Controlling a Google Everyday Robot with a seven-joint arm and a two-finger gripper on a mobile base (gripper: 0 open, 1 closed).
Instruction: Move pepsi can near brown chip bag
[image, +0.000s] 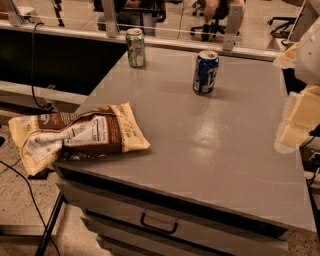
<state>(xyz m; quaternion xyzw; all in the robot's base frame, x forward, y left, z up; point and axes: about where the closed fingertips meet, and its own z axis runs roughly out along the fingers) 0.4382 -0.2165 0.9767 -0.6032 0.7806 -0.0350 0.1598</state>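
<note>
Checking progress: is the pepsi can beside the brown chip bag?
No, the pepsi can stands apart from the brown chip bag; the gripper is at frame right.

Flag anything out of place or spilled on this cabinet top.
Only the brown chip bag: it lies crumpled at the grey cabinet's left front corner, its left end hanging past the edge. The pepsi can and green can stand upright, nothing spilled. The gripper is at the right edge, apart from both.

Table (210, 150): I see a grey cabinet top with drawers below its front edge.
Pepsi can (205, 72): upright on the far part, right of centre.
Green-and-white can (135, 47): upright near the far left corner.
Brown chip bag (75, 135): flat on the front left corner, overhanging the left edge.
Gripper (295, 122): over the table's right edge, apart from both cans.
</note>
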